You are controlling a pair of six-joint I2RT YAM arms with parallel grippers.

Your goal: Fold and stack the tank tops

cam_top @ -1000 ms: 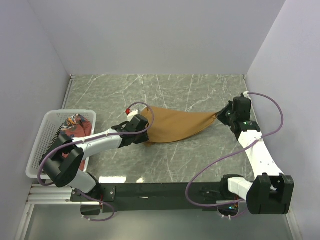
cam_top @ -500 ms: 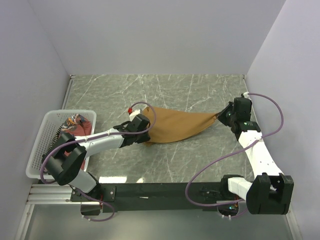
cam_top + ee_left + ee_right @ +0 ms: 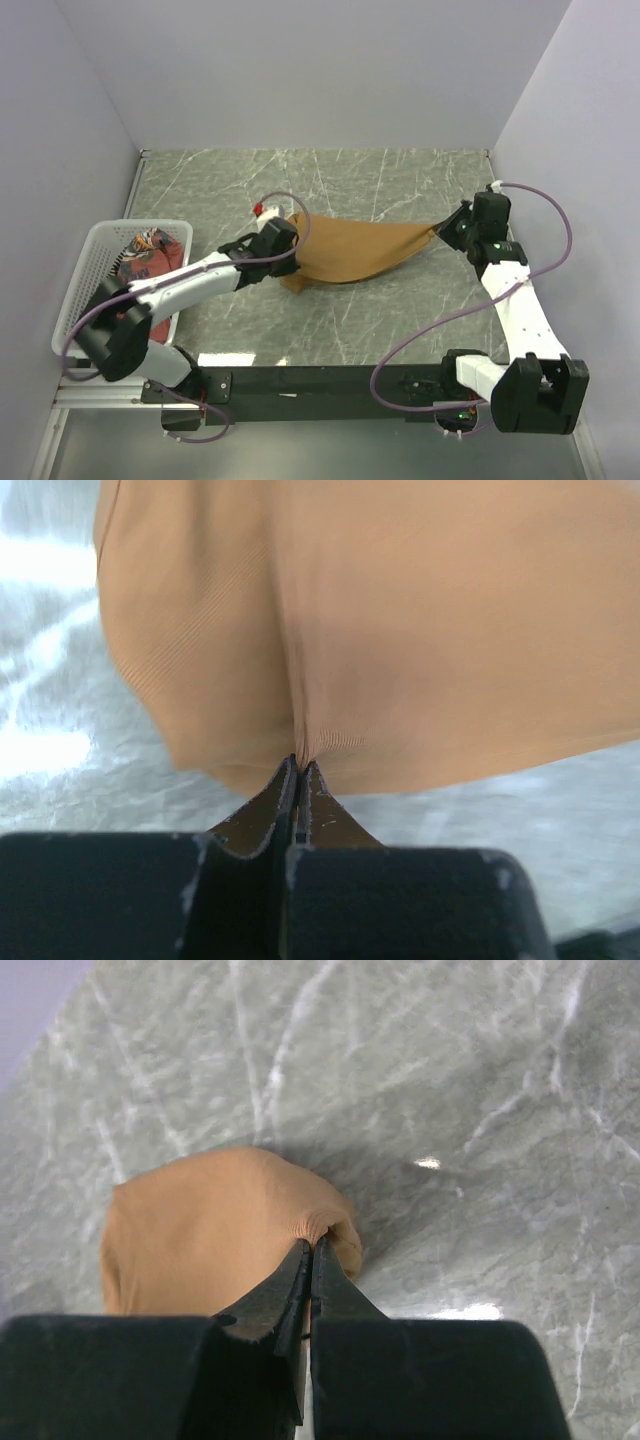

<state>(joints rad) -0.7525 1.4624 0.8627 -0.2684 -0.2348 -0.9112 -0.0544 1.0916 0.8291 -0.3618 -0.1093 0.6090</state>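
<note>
Sitting in basket (image 3: 85, 285) near left: rust-red top (image 3: 165, 255), not folded yet. Further out, left tool (image 3: 299, 765) clamped on bunched edge of tan tank top (image 3: 350, 250), right tool (image 3: 309, 1245) pinching opposite corner. Cloth stretched between, belly looks resting on tabletop (image 3: 380, 185). Guessing thin, light, floppy, zero stiffness, so hems and corners are best grab spots, middle just bunches.

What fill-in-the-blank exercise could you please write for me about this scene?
1. The left gripper is shut on the ____ top.
2. That top stretches ____ the left gripper and the right gripper.
3. The basket stands beside the ____ arm.
Missing words: tan; between; left.
</note>
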